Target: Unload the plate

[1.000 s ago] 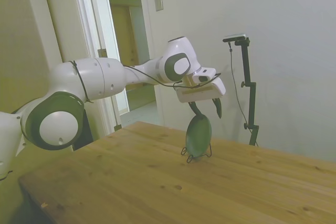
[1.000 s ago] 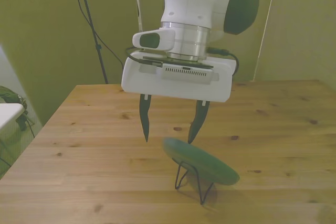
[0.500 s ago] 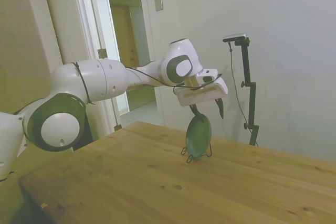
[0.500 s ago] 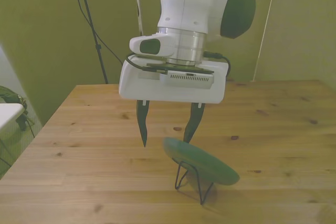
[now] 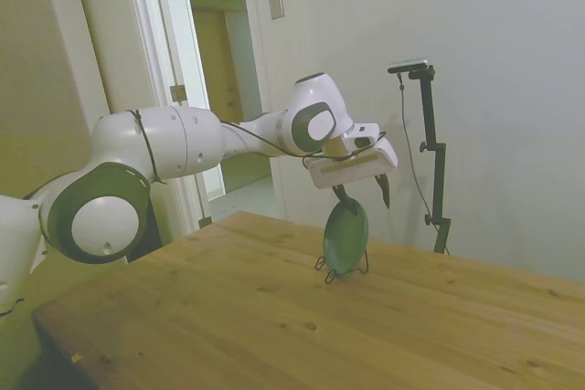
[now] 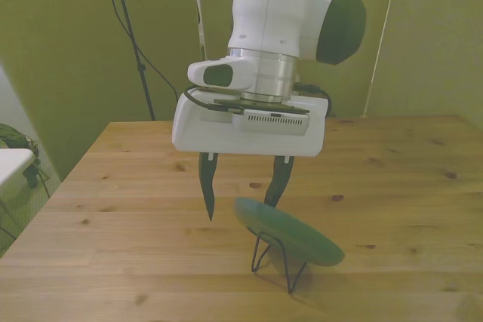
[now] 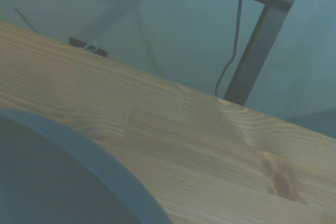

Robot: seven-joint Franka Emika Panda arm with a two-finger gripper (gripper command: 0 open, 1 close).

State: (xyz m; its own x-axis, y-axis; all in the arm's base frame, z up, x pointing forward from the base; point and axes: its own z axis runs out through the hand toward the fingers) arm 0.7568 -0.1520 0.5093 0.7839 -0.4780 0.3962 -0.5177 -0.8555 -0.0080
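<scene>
I see the plate (image 6: 290,233) standing on edge in a thin black wire stand (image 6: 273,260), leaning back, near the middle of the table (image 6: 121,262). In the side view the plate (image 5: 345,236) is upright on the stand (image 5: 340,268), its face turned towards that camera, well in from every table edge.

My pincer (image 6: 240,200) hangs above the plate's upper rim with its two dark fingers spread apart, holding nothing. In the front view the finger at three o'clock comes down to the top edge of the rim, close enough that I cannot tell whether it touches; the other finger (image 6: 207,190) hangs in free air at nine o'clock of the rim, clear of the plate and above the table. In the side view the pincer (image 5: 362,195) sits at twelve o'clock of the plate, one finger meeting the rim's top and the other out past it.

The wrist view shows a curved slice of the plate's rim (image 7: 79,156) close by and blurred, with bare wood grain (image 7: 210,145) beyond it running to the table's far edge.

Bare wood lies around the stand on all sides in both wide views, with the widest stretch at nine o'clock in the front view. A doorway (image 5: 224,98) stands behind the arm (image 5: 174,143) in the side view.
</scene>
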